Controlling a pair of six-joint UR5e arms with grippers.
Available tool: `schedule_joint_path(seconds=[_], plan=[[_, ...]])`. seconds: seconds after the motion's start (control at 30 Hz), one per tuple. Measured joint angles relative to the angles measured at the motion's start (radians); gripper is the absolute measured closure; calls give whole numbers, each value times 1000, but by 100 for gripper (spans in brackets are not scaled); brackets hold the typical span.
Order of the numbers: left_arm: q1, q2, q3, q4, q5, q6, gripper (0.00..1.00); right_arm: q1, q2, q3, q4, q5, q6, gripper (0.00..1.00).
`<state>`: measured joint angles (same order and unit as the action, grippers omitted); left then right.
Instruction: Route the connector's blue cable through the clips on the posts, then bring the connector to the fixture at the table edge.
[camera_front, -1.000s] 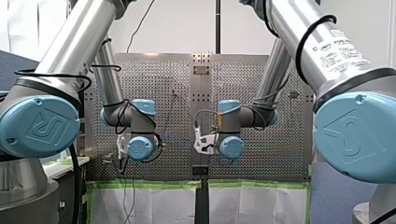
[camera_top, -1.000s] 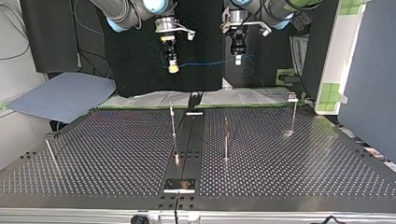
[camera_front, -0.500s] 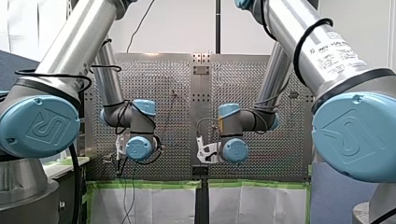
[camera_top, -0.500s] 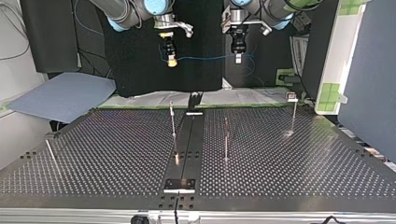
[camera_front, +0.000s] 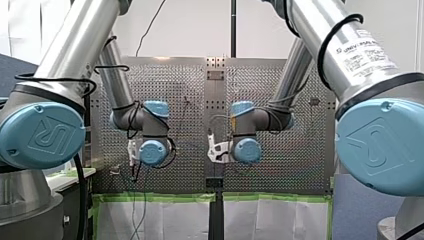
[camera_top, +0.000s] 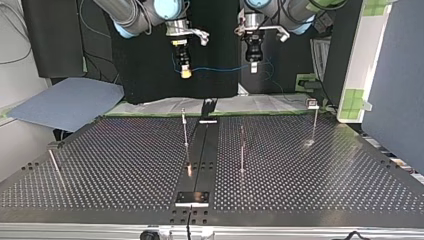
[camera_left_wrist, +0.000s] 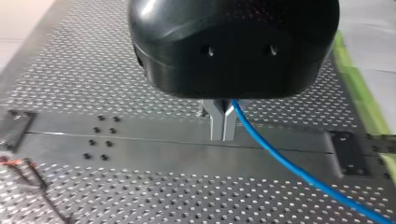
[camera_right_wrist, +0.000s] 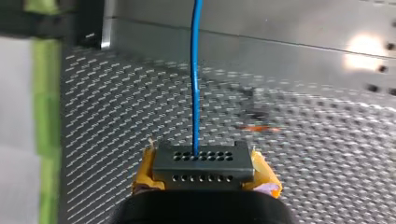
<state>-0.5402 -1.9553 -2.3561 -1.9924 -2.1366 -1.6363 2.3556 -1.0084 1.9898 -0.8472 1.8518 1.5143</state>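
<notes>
1. Connector, a small dark block with rows of holes, is clamped between the yellow pads of the robot's right hand, in the air well above the surface.
2. Its blue cable runs from the connector's face across to the left hand, whose metal fingers are pressed together on it. Beyond them it trails away loose.
3. No part of the cable lies in the posts yet; they stand on the surface below.
4. The cable looks thin, light and limp. It will likely sag and swing unless kept gently taut between both hands, and may slip through smooth metal under a pull.
5. The connector seems rigid and is best held by its flat sides, as now. The joint where the cable enters looks weakest, so no tug should land there.
</notes>
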Motion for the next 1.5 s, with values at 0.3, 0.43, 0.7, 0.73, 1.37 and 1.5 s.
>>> schedule_joint_path(seconds=[0.3,0.43,0.7,0.73,1.37,1.5], plan=[[19,70,32,-68,-28,-18,100,-12,-80,-47,48,-55,47,100],[30,101,56,-100,-36,-15,100,-18,-110,-67,78,-64,51,100],[46,171,111,-170,-36,-6,100,-41,-177,-110,127,-90,59,100],[49,182,119,-181,-36,-5,100,-44,-186,-115,131,-92,59,100],[95,285,231,-316,34,0,100,-121,-216,-191,201,-168,67,100],[101,257,262,-334,63,-3,100,-131,-214,-208,205,-193,77,100]])
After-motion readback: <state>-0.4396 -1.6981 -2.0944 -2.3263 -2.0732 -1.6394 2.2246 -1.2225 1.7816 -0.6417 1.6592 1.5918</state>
